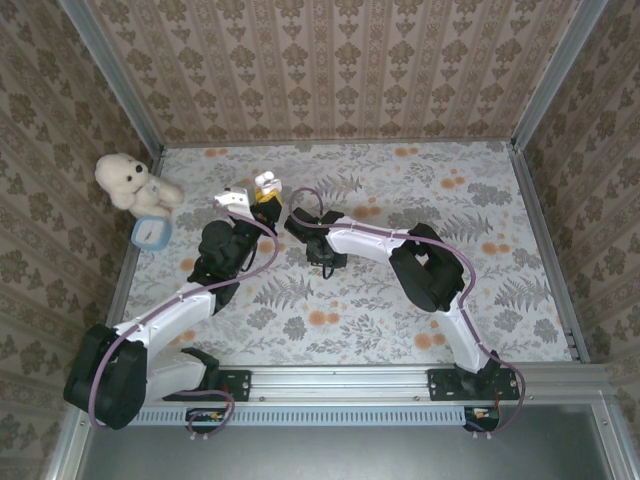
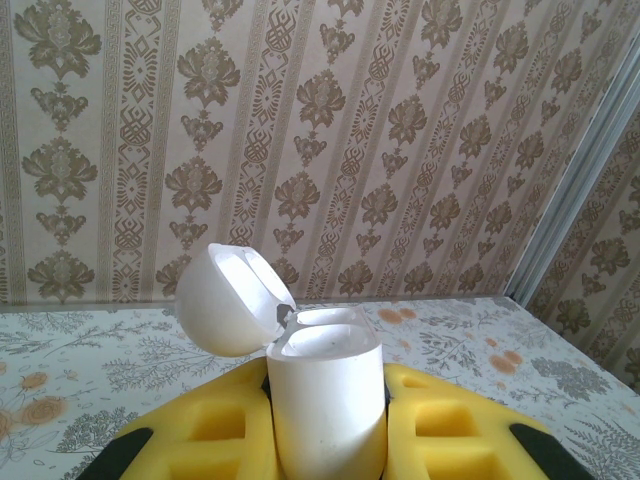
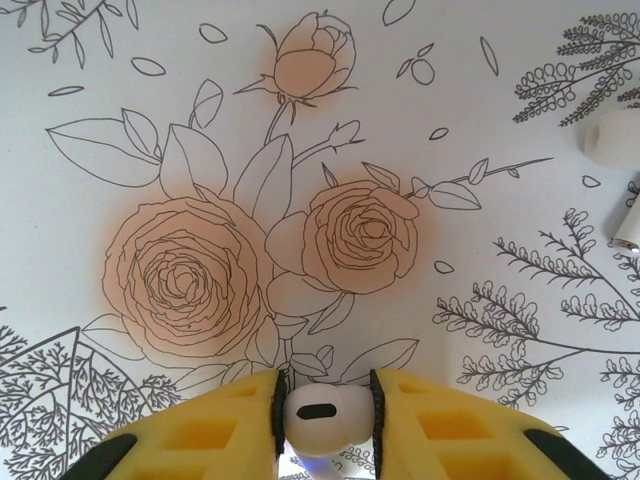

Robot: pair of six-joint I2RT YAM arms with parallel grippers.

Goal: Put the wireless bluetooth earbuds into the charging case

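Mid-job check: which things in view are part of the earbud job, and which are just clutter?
Job: charging case, lid open, in left gripper; white earbud in right gripper.
Lying about: plush bear; blue-rimmed round thing beside it.

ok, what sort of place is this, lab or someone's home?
Probably a staged robot test cell dressed up like a home: damask-patterned wallpaper panels set in a bare aluminium frame, a floral printed table cover, and a white plush teddy bear as a prop.
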